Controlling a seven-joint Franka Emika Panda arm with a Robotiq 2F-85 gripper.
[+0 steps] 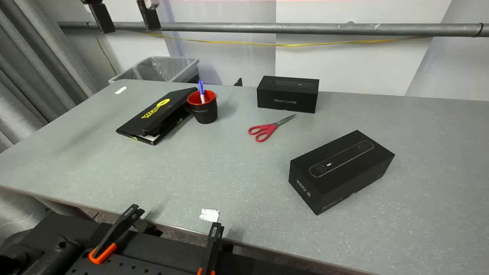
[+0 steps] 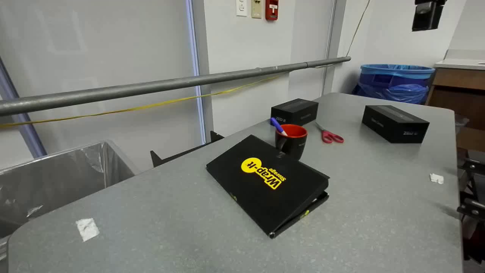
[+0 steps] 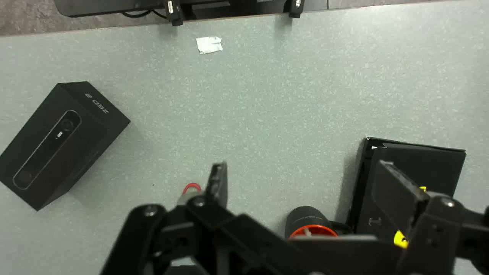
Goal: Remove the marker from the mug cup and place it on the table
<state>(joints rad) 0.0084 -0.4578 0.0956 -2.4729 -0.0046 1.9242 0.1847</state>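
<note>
The blue marker [image 1: 201, 91] stands tilted in the mug cup, its blue end above the rim, in both exterior views [image 2: 278, 126]. In the wrist view only a bit of its pale lower part [image 3: 307, 232] shows. The mug cup [image 1: 207, 112], dark with a red inside, stands upright on the grey table [image 1: 183, 172], beside a flat black box; it also shows in an exterior view [image 2: 294, 146] and, partly hidden by the gripper, in the wrist view [image 3: 305, 217]. My gripper [image 1: 128, 26] is wide open and empty, high above the table; in the wrist view [image 3: 301, 168] its fingers are spread apart.
A flat Wrap-It box [image 2: 265, 178] lies against the mug's handle side. Red-handled scissors [image 1: 263, 131] lie on the table. Black camera boxes stand behind the scissors [image 1: 287, 94] and nearer the front [image 1: 340, 172]. A pipe [image 1: 305, 28] runs along the wall.
</note>
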